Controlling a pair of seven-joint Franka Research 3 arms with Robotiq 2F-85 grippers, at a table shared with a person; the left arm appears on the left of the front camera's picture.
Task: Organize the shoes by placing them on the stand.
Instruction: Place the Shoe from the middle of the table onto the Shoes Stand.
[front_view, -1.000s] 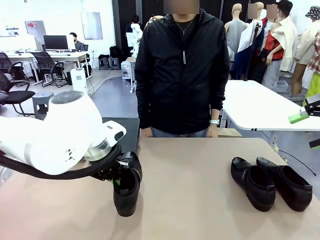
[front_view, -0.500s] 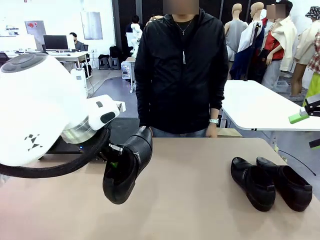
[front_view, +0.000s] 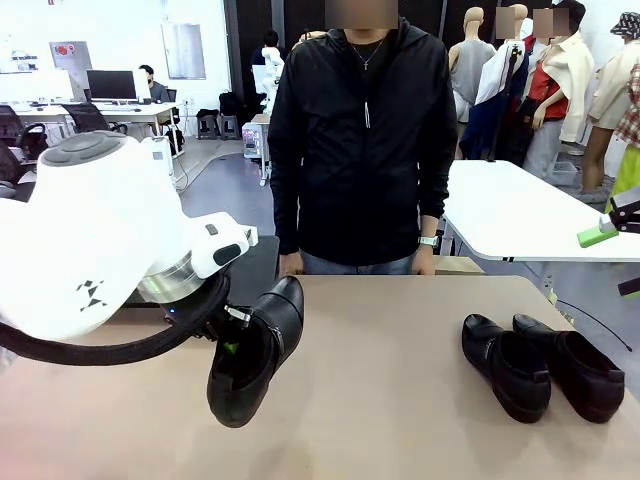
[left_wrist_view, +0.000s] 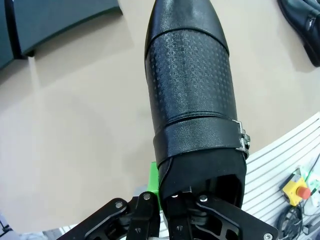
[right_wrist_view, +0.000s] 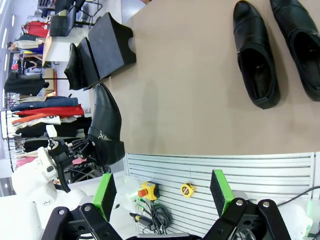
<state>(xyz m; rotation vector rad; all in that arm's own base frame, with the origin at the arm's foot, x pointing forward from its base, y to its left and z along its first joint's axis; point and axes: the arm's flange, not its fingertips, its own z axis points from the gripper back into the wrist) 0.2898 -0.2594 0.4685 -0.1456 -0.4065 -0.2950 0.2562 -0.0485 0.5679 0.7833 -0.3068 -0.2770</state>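
While the left claw (front_view: 232, 345) clenches only the heel collar of the buckled dress shoe (left_wrist_view: 187, 90), lifted over the bench (front_view: 400, 400) and short of the stand (right_wrist_view: 107, 42), the shoe may pivot or slip loose; the right claw (right_wrist_view: 162, 192) hangs released.

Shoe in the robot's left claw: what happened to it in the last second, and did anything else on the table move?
The left gripper, shut on the shoe throughout, tilted it: the toe swung up toward the person, and the heel now slants down at the table. Nothing was released. The two other shoes, the person and the open right gripper stayed put.
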